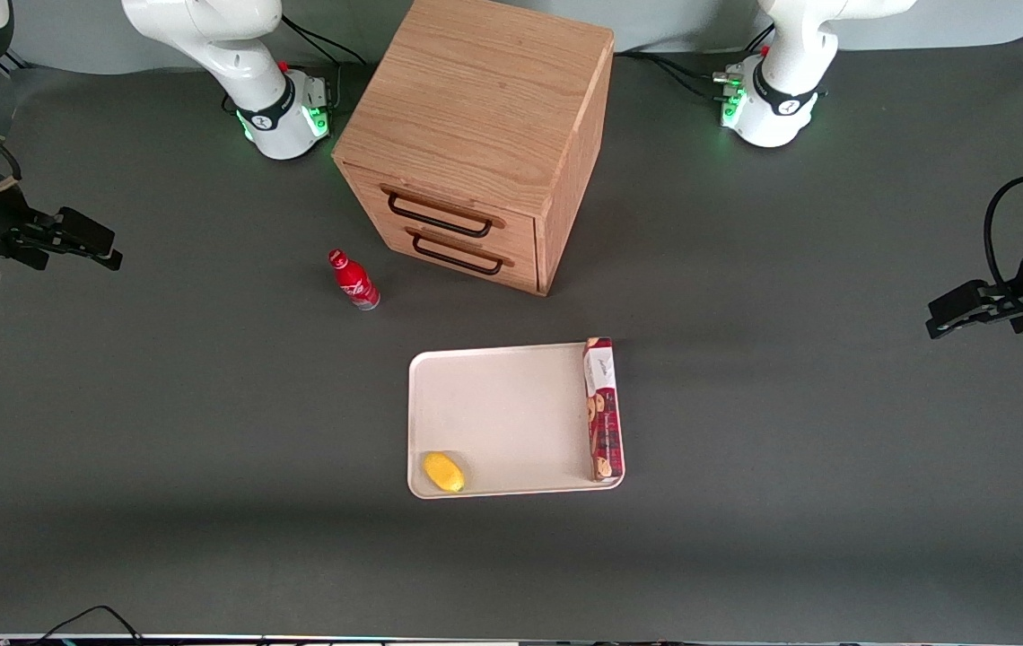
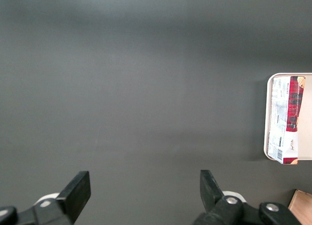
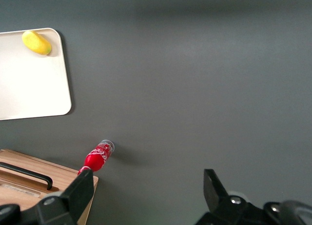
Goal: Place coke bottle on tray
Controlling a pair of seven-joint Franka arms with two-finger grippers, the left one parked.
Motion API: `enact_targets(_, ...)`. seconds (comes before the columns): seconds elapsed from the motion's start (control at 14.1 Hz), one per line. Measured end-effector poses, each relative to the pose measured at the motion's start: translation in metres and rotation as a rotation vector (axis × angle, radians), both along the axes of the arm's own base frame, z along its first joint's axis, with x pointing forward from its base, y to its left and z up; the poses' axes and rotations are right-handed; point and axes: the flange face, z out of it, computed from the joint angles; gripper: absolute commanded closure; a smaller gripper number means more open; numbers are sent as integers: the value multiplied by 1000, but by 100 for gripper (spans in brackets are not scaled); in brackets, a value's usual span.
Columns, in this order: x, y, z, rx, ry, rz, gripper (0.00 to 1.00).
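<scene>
- Front view: cream-white tray (image 1: 511,417) lies flat on the dark surface (image 1: 206,431), nearest the camera of the items.
- A lemon (image 1: 443,472) sits in the tray's near corner toward the working arm's end; a red biscuit box (image 1: 602,409) lies along the rim toward the parked arm's end.
- Coke bottle (image 1: 354,280) stands on the surface, off the tray, farther from the camera, just beside the oak two-drawer cabinet (image 1: 485,144).
- Gripper (image 1: 85,240) hovers well apart from the bottle at the working arm's end; fingers spread wide, holding nothing.
</scene>
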Motion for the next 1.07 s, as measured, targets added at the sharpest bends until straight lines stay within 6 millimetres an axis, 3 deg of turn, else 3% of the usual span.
enact_targets(0.78, 1, -1, -2, 0, 4, 0, 0)
enact_targets(0.92, 1, 9, -2, 0, 4, 21, 0)
enact_targets(1.07, -1, 39, -1, 2, 2, 84, 0)
